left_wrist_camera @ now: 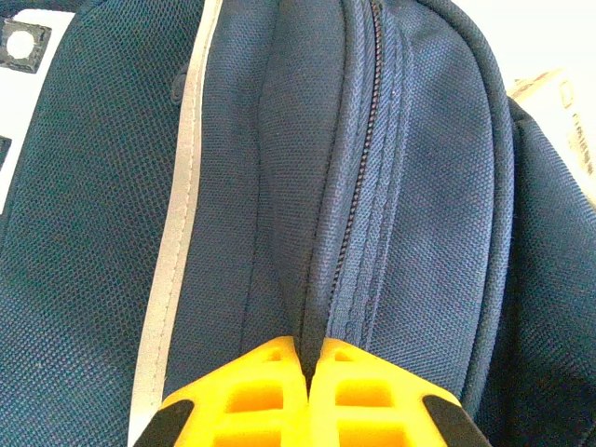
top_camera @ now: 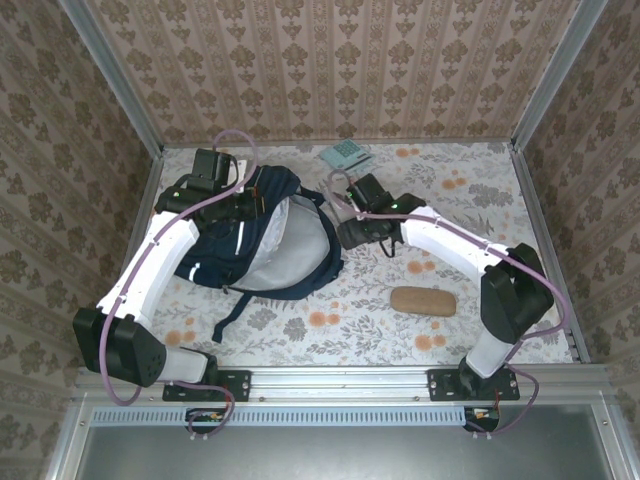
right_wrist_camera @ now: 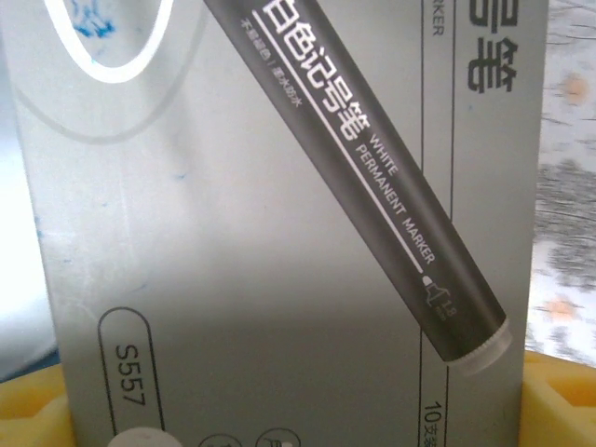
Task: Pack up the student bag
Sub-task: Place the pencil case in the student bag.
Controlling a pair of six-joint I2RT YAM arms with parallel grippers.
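The student bag [top_camera: 215, 255], navy with a white stripe, lies left of centre with its grey-lined mouth gaping toward the right. My left gripper [top_camera: 248, 200] sits at the bag's far top edge. In the left wrist view its yellow jaws [left_wrist_camera: 310, 358] are shut on a fold of the navy fabric [left_wrist_camera: 419, 186] beside the zipper. My right gripper [top_camera: 350, 232] is at the right side of the bag's mouth. In the right wrist view a grey marker box [right_wrist_camera: 279, 261] printed "white permanent marker" spans the gap between its yellow fingers [right_wrist_camera: 28, 414], which press on both of its edges.
A brown oblong case [top_camera: 423, 300] lies on the flowered table near the right arm's base. A teal booklet-like item [top_camera: 347, 155] rests at the back wall. Wallpapered walls close in the table on three sides, and a dark bag strap [top_camera: 232, 315] trails toward the front.
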